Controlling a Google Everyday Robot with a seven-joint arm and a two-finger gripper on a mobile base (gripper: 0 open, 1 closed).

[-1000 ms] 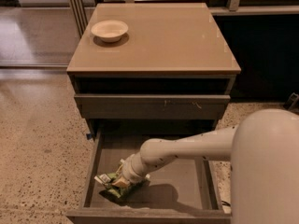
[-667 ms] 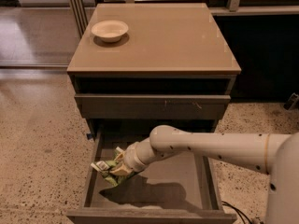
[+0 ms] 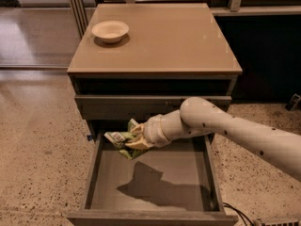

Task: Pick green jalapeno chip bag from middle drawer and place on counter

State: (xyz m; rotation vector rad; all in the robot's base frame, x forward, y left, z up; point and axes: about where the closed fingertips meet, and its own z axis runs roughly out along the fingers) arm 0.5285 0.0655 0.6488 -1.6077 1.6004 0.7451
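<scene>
The green jalapeno chip bag (image 3: pixel 121 139) is crumpled, green with a white label end, and hangs in my gripper (image 3: pixel 135 139), which is shut on it. The gripper holds the bag in the air above the back left of the open middle drawer (image 3: pixel 150 178), just below the closed shallower drawer front (image 3: pixel 122 106). My white arm (image 3: pixel 221 126) reaches in from the right. The tan counter (image 3: pixel 164 36) lies above, at the top of the cabinet. The arm's shadow falls on the drawer floor.
A cream bowl (image 3: pixel 110 30) sits on the counter's back left corner. The drawer sticks out towards the camera over a speckled floor (image 3: pixel 37 149). A dark cable (image 3: pixel 240 214) lies on the floor at the bottom right.
The gripper has lifted the chip bag off the drawer floor and up towards the back of the drawer. The arm has risen with it.
</scene>
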